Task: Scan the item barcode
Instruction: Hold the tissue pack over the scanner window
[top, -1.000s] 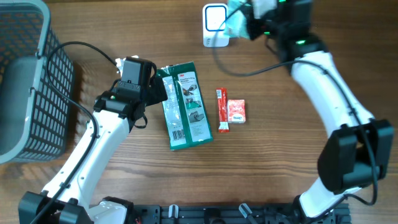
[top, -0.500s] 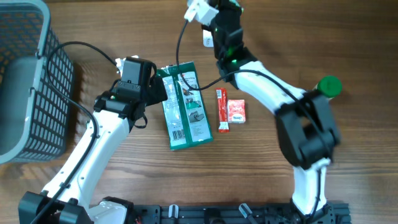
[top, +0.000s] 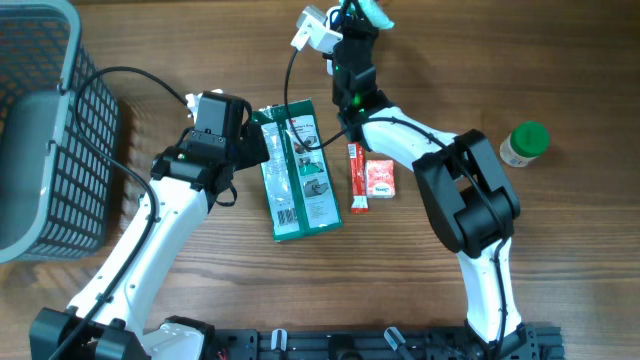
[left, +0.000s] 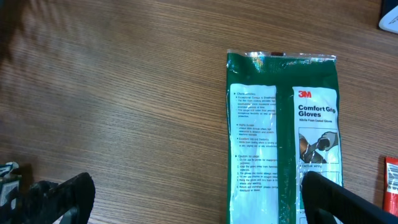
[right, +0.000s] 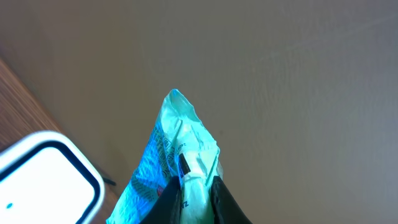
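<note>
The packet (right: 180, 149) was a small, crinkled pouch of pale teal film with blue print down one face, too blurred to read. In the right wrist view it stood upright at the lower centre of the frame, pointed end uppermost, its lower end pinched between the closed fingers of the right gripper (right: 196, 190). In the overhead view the packet (top: 376, 12) showed only as a teal scrap at the top edge, right of centre. The scanner (right: 46, 171), a white box with a dark-rimmed rounded window, sat at the lower left of the wrist view, beside the packet
</note>
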